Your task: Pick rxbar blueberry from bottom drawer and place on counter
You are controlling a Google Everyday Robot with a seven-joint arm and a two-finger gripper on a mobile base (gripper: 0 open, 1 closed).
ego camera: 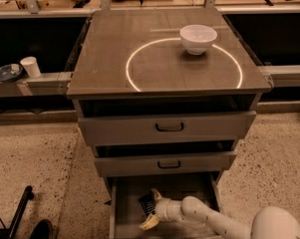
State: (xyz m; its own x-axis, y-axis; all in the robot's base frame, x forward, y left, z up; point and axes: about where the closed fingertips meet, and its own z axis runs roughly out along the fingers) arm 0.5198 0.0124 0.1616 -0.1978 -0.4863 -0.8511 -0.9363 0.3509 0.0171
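Bottom drawer (127, 210) open | end effector (151, 209) inside, spread wide | rxbar blueberry (146, 203) between its tips | drawer walls close either side

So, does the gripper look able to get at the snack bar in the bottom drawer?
Probably yes. The bottom drawer stands open, and the gripper is down inside it, fingers spread, with the dark snack bar beside its upper fingertip and nothing over it.
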